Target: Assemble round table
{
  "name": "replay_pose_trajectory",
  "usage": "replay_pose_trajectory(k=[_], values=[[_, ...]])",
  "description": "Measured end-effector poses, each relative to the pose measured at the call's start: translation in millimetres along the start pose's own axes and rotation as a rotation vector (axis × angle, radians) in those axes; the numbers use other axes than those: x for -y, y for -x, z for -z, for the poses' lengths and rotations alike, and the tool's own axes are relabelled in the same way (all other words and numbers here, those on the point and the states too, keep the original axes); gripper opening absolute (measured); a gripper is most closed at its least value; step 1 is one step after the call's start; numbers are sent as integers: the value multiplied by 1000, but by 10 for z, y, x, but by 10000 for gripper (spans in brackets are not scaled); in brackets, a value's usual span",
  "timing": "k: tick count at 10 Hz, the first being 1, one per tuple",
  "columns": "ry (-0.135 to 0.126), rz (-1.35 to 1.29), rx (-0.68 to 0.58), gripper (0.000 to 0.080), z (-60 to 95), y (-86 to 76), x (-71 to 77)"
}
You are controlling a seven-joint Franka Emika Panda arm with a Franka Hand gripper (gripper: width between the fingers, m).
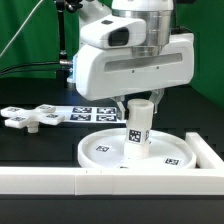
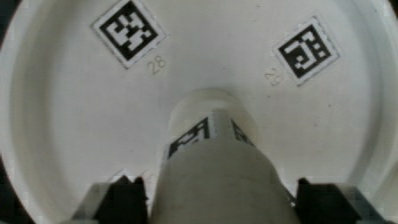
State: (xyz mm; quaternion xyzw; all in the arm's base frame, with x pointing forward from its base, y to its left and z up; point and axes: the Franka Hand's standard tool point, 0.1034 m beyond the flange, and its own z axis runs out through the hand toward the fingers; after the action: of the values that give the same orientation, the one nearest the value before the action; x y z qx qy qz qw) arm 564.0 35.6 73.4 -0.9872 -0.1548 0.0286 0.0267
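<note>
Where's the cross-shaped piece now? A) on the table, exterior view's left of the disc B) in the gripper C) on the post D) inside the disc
A: the cross-shaped piece lies flat on the table, apart from the disc, at the exterior view's left of it.

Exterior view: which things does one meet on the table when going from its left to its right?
cross-shaped piece → marker board → post. The round disc is left out, because it overlaps the post.
</note>
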Motion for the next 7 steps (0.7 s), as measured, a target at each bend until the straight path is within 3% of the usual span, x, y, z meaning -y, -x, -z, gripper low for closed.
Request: replay_pose_trajectory(k=[3,7], values=[[-17,-274,-3,407,-3,1,15],[-20,-542,4,407,-7,4,36]])
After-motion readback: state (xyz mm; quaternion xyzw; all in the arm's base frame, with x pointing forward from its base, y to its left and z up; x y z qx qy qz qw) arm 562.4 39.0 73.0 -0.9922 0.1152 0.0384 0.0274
